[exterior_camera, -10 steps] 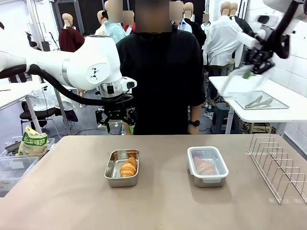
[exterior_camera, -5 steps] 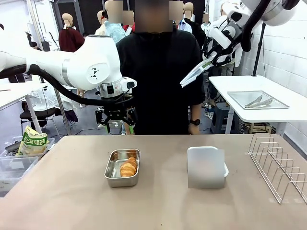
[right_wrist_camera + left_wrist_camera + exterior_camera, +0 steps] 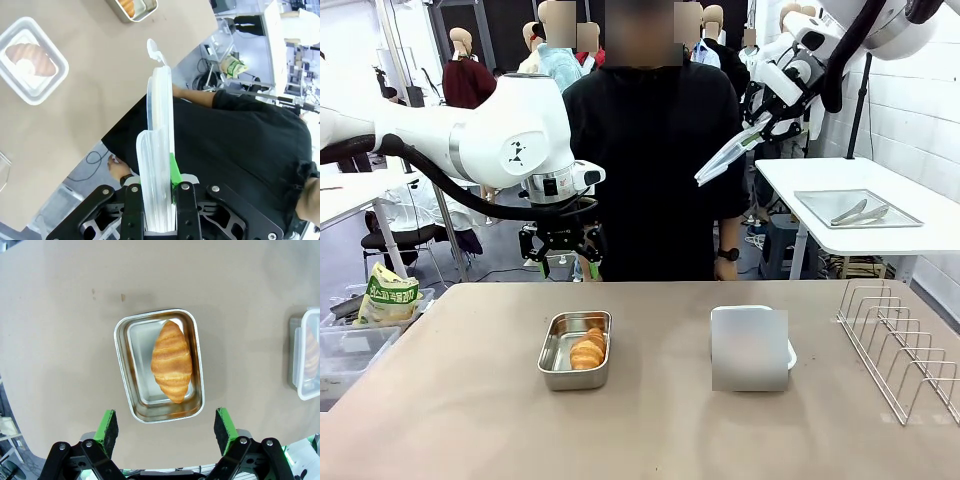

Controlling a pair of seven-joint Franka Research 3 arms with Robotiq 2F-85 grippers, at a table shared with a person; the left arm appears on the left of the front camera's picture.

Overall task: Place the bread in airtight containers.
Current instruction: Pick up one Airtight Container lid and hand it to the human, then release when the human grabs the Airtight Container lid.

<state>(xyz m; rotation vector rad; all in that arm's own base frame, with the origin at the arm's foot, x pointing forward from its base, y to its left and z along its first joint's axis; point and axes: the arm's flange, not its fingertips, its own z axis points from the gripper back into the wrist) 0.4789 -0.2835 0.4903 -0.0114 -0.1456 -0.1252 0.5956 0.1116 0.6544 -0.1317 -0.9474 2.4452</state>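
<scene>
- We see 2 steel pans on the table [image 3: 470, 420], both in the middle band of its surface, well apart from each other.
- The open pan [image 3: 574, 350] stands nearer the left edge and has 1 croissant [image 3: 587, 350] lying inside along its length; it has no lid, so we judge this pan is the 1 waiting to be closed.
- The lidded pan [image 3: 31, 59] stands nearer the right edge; in the right wrist view the second croissant [image 3: 30, 56] shows through its clear lid. In the front view a grey patch covers most of this pan.
- The right gripper [image 3: 752, 135] is high above the far edge of the table, its fingers pressed together on a clear plastic lid [image 3: 725, 158], which it holds by 1 end. The lid hangs edge-on and tilted, probably because it is being carried to the open pan.
- The left gripper [image 3: 167, 427] hangs over the far edge of the table, looking straight down on the open pan, with its fingers [image 3: 106, 425] wide apart and nothing between them. We think it waits there to steady the pan or press the lid.
- A wire rack [image 3: 905, 345] stands at the right edge, not in the way.
</scene>
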